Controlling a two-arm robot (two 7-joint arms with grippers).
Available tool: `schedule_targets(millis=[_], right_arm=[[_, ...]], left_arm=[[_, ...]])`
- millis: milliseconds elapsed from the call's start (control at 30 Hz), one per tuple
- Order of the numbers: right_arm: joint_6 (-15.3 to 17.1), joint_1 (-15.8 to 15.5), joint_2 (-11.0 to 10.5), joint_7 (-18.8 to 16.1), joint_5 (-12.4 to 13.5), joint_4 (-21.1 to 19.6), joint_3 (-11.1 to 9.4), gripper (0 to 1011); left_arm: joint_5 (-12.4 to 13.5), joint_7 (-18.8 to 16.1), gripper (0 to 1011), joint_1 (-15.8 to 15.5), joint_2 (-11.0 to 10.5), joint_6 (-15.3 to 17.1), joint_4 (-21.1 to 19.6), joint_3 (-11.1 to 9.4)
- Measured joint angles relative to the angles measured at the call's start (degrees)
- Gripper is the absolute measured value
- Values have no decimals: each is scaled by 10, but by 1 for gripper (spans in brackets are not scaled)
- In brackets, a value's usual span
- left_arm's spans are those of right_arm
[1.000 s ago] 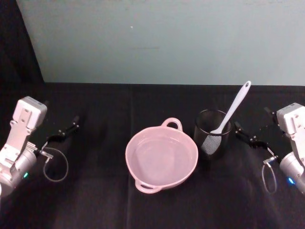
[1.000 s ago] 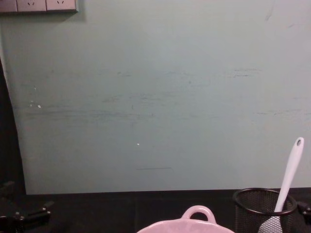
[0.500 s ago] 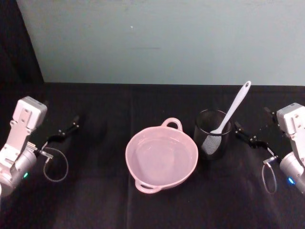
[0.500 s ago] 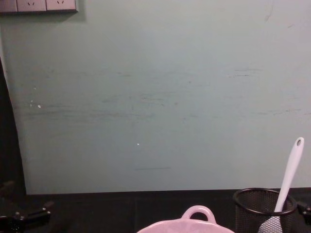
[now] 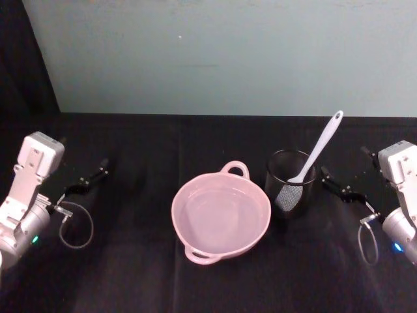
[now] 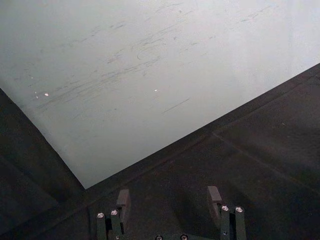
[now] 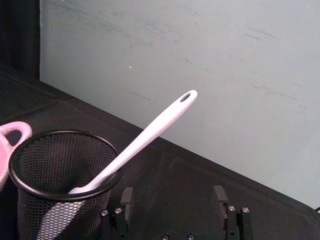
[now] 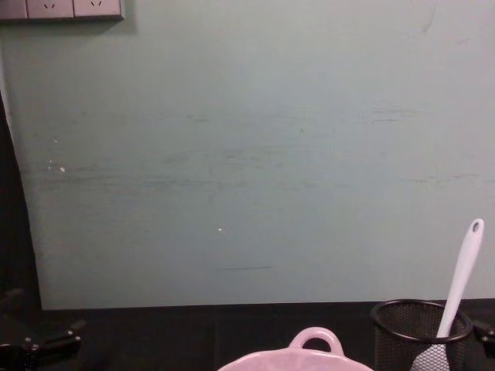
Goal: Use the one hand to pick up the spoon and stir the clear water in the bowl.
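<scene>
The white spoon (image 5: 318,147) stands tilted in a black wire-mesh cup (image 5: 289,190), handle up and leaning right. Just left of the cup sits the pale pink bowl (image 5: 174,215) with clear water in it. My right gripper (image 5: 339,185) hovers open just right of the cup, nothing between its fingers. In the right wrist view the spoon (image 7: 150,132) and cup (image 7: 55,175) lie ahead of the open right gripper (image 7: 172,195), off to one side. My left gripper (image 5: 86,180) rests open at the far left. The chest view shows the spoon (image 8: 462,274) and the bowl (image 8: 313,332).
A black cloth (image 5: 130,274) covers the table, and a pale green wall (image 5: 215,59) rises behind it. The left wrist view shows the open left gripper (image 6: 168,197) over bare cloth. A cable loop (image 5: 77,225) hangs by the left wrist.
</scene>
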State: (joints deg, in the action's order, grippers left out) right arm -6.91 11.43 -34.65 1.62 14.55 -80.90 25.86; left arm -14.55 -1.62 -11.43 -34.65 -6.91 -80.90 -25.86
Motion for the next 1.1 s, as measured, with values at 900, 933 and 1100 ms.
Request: schedule_targets(millis=[900,933,1100], right_arm=[[0,0,0,0,0,0,0,1003],[0,0,0,0,0,0,0,1003],[0,0,0,0,0,0,0,1003]], left_arm=[[0,0,1005,0,0,0,0,0],[0,0,1005,0,0,0,0,0],[0,0,1005,0,0,0,0,0]])
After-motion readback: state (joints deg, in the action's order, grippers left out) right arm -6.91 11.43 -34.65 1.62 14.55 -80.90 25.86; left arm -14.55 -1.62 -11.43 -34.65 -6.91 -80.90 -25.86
